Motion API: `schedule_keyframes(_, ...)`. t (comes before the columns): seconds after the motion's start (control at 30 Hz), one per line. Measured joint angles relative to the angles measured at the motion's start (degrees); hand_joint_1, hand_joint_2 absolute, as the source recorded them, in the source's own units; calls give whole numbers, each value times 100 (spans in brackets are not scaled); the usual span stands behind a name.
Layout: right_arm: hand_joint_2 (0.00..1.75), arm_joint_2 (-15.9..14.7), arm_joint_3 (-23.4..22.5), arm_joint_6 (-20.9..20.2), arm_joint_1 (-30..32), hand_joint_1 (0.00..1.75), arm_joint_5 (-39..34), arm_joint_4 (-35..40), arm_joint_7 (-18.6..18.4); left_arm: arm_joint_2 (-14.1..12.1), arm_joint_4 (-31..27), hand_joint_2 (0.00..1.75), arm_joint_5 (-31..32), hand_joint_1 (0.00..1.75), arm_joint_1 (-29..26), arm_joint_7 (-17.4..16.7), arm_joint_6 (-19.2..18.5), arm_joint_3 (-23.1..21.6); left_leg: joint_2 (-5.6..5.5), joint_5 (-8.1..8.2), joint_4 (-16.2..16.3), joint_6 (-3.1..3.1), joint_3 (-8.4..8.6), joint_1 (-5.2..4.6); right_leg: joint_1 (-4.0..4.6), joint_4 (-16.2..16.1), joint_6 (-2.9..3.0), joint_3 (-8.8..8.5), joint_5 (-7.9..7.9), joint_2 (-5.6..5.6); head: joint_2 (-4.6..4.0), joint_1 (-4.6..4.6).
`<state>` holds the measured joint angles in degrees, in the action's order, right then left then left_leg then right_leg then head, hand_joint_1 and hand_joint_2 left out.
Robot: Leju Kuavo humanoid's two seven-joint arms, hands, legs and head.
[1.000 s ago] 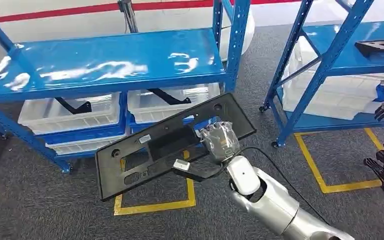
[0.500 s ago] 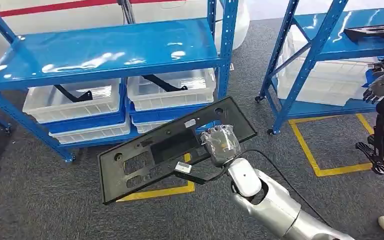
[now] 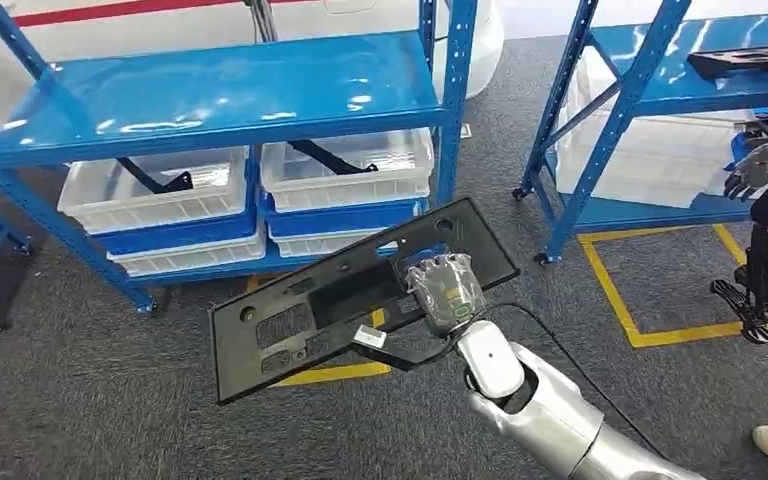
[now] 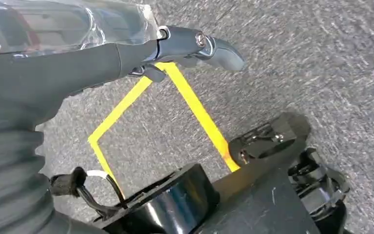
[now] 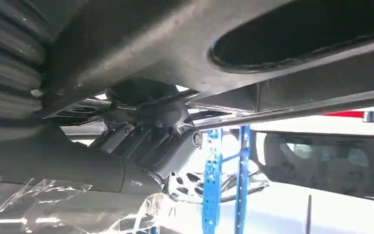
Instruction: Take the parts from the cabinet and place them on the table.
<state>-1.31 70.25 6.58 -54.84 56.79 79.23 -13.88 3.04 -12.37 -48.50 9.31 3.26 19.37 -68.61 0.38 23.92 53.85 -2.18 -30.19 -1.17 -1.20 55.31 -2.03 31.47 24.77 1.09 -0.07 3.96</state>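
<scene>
The blue shelving rack (image 3: 220, 100) stands ahead in the head view, with white plastic bins (image 3: 345, 175) on its lower level. A second blue rack (image 3: 660, 110) stands to the right, and yellow floor tape (image 3: 650, 335) marks the grey carpet.

The black panel (image 3: 360, 290) is in the air in front of the first rack, above the floor. It is long and flat, with cut-outs. Its long axis goes from the near left up to the far right, and the far right end is higher.

The right hand (image 3: 445, 290) grips the panel near its right end, with the fingers closed around the edge. The right wrist view shows the dark fingers (image 5: 141, 134) pressed on the underside of the panel, which the head view hides.

In the left wrist view the left hand (image 4: 126, 51) hangs over the carpet and tape. One finger (image 4: 209, 46) is stretched out, nothing is in the hand, but I cannot tell how the other fingers lie.
</scene>
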Motion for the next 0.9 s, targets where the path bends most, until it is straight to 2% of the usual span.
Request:
schedule_keyframes(0.03, 175, 4, 0, -4, -6, 175, 20, 2, 0, 0, 0, 175, 0, 0, -6, 4, 2, 0, -25, -65, -98, -53, 41, 43, 40, 3, -35, 9, 15, 12, 0, 0)
schedule_keyframes(0.07, 175, -4, 2, -24, 0, 175, 33, 7, 13, 7, 0, 175, -4, 0, -14, 4, 4, 0, -43, -106, -133, -55, 49, 70, 15, 96, -55, 48, 113, -19, 0, 0)
schedule_keyframes(0.1, 175, -4, 2, -33, -1, 175, 37, 18, 11, 2, 0, 175, -11, 0, -18, 4, 9, 0, -62, -129, -139, -98, 27, 84, 28, 411, -57, 186, 342, -55, 0, -4)
schedule_keyframes(0.17, 175, -22, 4, -48, 22, 175, 41, 20, 0, 2, 0, 175, -15, 0, -38, 4, 17, 0, -110, -152, -137, -133, -6, 80, 14, 1382, -85, 619, 800, -86, 0, -2)
schedule_keyframes(0.2, 175, -31, 9, -66, 43, 175, 48, 20, 0, 2, 0, 175, -20, 0, -48, 7, 17, 0, -146, -156, -128, -133, -23, 81, 13, 1744, -103, 786, 892, -89, 0, -4)
schedule_keyframes(0.23, 175, -39, 18, -70, 77, 175, 48, 20, 0, 2, 0, 175, -20, 0, -52, 7, 17, 0, -188, -164, -123, -122, -28, 87, 1, 1848, -114, 837, 845, -89, 0, -4)
schedule_keyframes(0.27, 175, -48, 24, -77, 103, 175, 46, 20, 0, 4, 0, 175, -20, 0, -56, 7, 17, 0, -234, -169, -116, -113, -28, 98, -14, 1668, -127, 754, 681, -91, 0, -4)
schedule_keyframes(0.33, 175, -50, 31, -81, 116, 175, 48, 20, 0, 7, 0, 175, -20, 0, -47, 13, 17, 0, -337, -160, -60, -88, -38, 123, -56, 727, -156, 293, 156, -150, 0, -4)
schedule_keyframes(0.37, 175, -57, 31, -81, 116, 175, 48, 20, 0, 7, 0, 175, -20, 0, -42, 15, 17, 0, -385, -130, 2, -43, -75, 127, -107, 204, -182, 58, -23, -357, 0, -4)
schedule_keyframes(0.4, 175, -63, 31, -81, 108, 175, 48, 20, 0, 4, 0, 175, -22, 0, -21, 17, 17, 0, -416, -109, 78, 2, -159, 88, -109, 89, -180, -2, 84, -524, 0, -2)
schedule_keyframes(0.43, 175, -63, 28, -83, 112, 175, 48, 28, 0, 4, 0, 175, -22, 0, -10, 18, 20, 0, -469, -135, 104, 30, -219, 105, -109, 130, -146, 54, 70, -474, 0, 0)
schedule_keyframes(0.5, 175, -63, 31, -90, 127, 175, 61, 28, 2, 4, 0, 175, -26, 0, -28, 22, 26, 2, -569, -178, 85, 101, -269, 144, -55, 144, -84, 84, 64, -368, 0, 0)
schedule_keyframes(0.53, 175, -63, 33, -92, 127, 175, 63, 28, 2, 2, 0, 175, -33, 0, -28, 22, 33, 2, -611, -185, 90, 124, -282, 152, -69, 126, -45, 87, 43, -310, 0, 0)
schedule_keyframes(0.57, 175, -61, 33, -96, 120, 175, 65, 30, 0, -7, -2, 175, -33, 0, -33, 22, 48, 2, -524, -130, 154, 139, -306, 159, -102, 111, -14, 84, 24, -228, 0, 0)
schedule_keyframes(0.6, 175, -59, 31, -98, 118, 175, 65, 31, 0, 7, -4, 175, -37, 0, -34, 20, 57, 2, -312, 22, 368, 180, -417, 132, -103, 111, 20, 86, 18, -192, 0, 9)
schedule_keyframes(0.63, 175, -59, 31, -101, 120, 175, 65, 33, 0, 4, -4, 175, -39, 0, -15, 22, 70, 2, -191, 268, 816, 219, -613, 142, -101, 112, 41, 92, 17, -128, 0, 9)
schedule_keyframes(0.67, 175, -63, 31, -101, 121, 175, 65, 35, -2, 2, -4, 175, -46, 0, 14, 22, 81, 7, -148, 469, 1266, 246, -798, 149, -96, 112, 50, 98, 16, -79, 0, 7)
schedule_keyframes(0.7, 175, -79, 33, -105, 128, 175, 70, 35, -2, 2, -4, 175, -55, 0, 38, 24, 85, 7, -131, 650, 1757, 272, -1000, 159, -90, 112, 56, 109, 14, 29, 0, 9)
schedule_keyframes(0.73, 175, -81, 33, -120, 146, 175, 72, 35, -2, 2, -4, 175, -59, 0, 45, 24, 94, 9, -123, 691, 2001, 290, -1087, 175, -88, 113, 56, 112, 14, 95, 0, 7)
schedule_keyframes(0.77, 175, -81, 33, -120, 164, 175, 72, 35, -2, 2, -4, 175, -61, 0, 43, 24, 120, 9, -119, 622, 1931, 292, -1022, 183, -87, 113, 55, 111, 14, 158, 0, 7)
schedule_keyframes(0.8, 175, -79, 33, -120, 169, 175, 72, 35, -2, 2, -4, 175, -59, 0, 31, 22, 120, 9, -101, 449, 1593, 283, -827, 189, -87, 113, 54, 110, 14, 211, 0, 7)
schedule_keyframes(0.83, 175, -77, 33, -120, 167, 175, 72, 39, 4, 0, -4, 175, -55, 0, 6, 20, 120, 7, -55, 214, 1055, 262, -534, 187, -87, 113, 53, 103, 13, 262, 0, 9)
schedule_keyframes(0.87, 175, -77, 33, -120, 167, 175, 76, 48, 9, 0, -4, 175, -55, 0, -16, 15, 120, 7, 65, -2, 508, 234, -242, 179, -86, 112, 47, 94, 17, 313, 0, 9)
schedule_keyframes(0.9, 175, -77, 31, -120, 157, 175, 79, 50, -2, 0, -4, 175, -52, 0, -48, 11, 120, 7, 355, 12, 142, 203, -90, 124, -69, 110, 36, 99, 12, 361, 0, 7)
